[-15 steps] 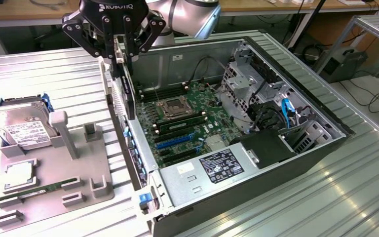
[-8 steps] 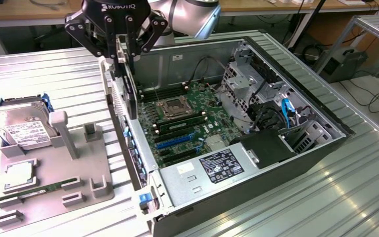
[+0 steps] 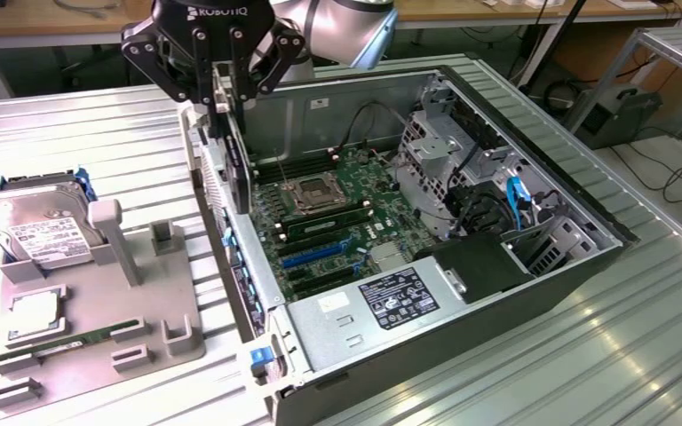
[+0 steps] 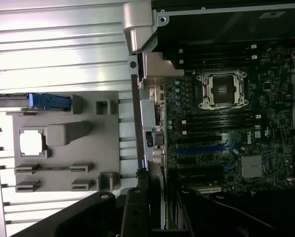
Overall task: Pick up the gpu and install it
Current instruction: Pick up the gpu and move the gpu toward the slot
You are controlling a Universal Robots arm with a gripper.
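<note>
The gpu [image 3: 237, 160] hangs edge-on and upright from my gripper [image 3: 225, 93], which is shut on its top edge. The card is a thin dark slab hovering over the open computer case [image 3: 578, 266], close to the case wall on the exterior view's left, and above the motherboard [image 3: 329, 222]. The wrist view looks down the gpu's [image 4: 156, 195] narrow edge between my dark fingers [image 4: 135, 215], with the motherboard's blue expansion slots [image 4: 199, 148] beside it. The card's fan side cannot be seen.
A grey fixture tray [image 3: 104, 311] on the exterior view's left holds a hard drive [image 3: 33, 226], a CPU chip [image 3: 35, 311] and a green RAM stick [image 3: 63, 348]. Inside the case are the CPU socket [image 3: 317, 193], the drive cage [image 3: 448, 169] and the power supply [image 3: 371, 302].
</note>
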